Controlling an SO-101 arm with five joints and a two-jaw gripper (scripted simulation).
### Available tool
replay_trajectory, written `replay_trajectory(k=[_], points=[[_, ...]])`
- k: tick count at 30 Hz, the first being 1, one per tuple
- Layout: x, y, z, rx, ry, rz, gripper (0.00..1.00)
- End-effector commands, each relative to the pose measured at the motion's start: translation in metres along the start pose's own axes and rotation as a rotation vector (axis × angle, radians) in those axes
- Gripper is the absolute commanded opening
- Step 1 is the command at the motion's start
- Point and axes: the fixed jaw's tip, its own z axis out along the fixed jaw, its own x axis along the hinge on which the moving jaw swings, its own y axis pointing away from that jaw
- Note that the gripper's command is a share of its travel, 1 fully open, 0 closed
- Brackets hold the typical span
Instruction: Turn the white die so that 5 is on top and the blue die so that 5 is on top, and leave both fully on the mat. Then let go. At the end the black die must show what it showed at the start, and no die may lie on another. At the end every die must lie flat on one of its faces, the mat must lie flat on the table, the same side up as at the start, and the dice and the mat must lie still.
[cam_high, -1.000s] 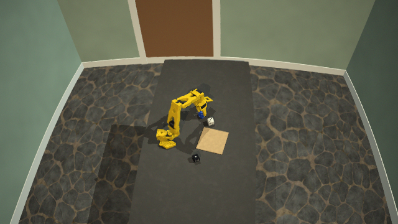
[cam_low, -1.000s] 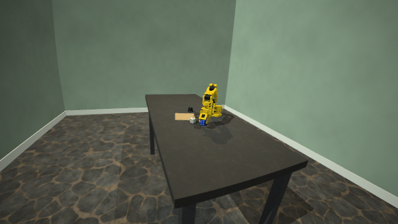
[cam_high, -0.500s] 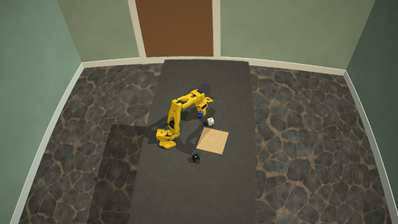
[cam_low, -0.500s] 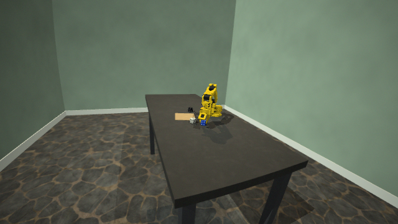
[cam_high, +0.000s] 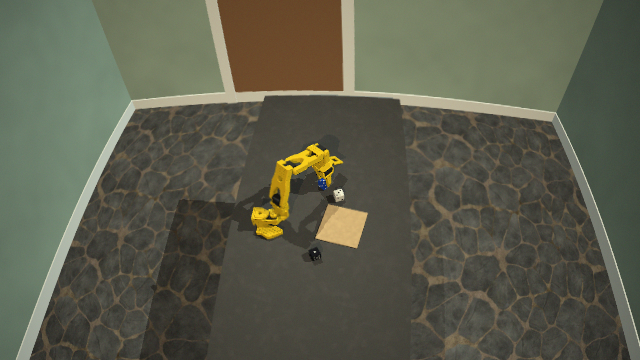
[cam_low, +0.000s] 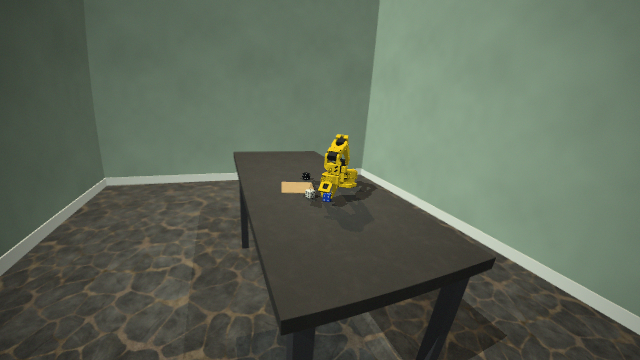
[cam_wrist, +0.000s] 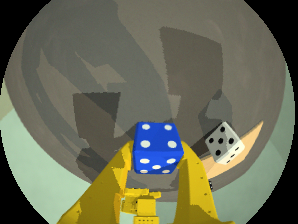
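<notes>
I see blue die (cam_high: 322, 184) (cam_low: 326, 197) (cam_wrist: 157, 147), four and five pips visible; white die (cam_high: 339, 195) (cam_low: 310, 193) (cam_wrist: 224, 142) near flat tan mat (cam_high: 342, 226) (cam_low: 295, 187) (cam_wrist: 251, 140), off it; black die (cam_high: 315, 254) (cam_low: 306, 176) (cam_wrist: 210, 185) on table, also off mat.
</notes>
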Motion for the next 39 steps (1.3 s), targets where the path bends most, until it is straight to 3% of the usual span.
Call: replay_trajectory(k=[1,7,17,39], points=[[-0.004,-0.002,-0.006,-0.002,-0.037,0.003,0.09],[-0.004,-0.002,-0.006,-0.002,-0.037,0.003,0.00],[-0.005,-0.002,-0.009,-0.002,-0.037,0.003,0.00],[-0.002,0.002,-0.055,-0.003,-0.037,0.003,0.00]])
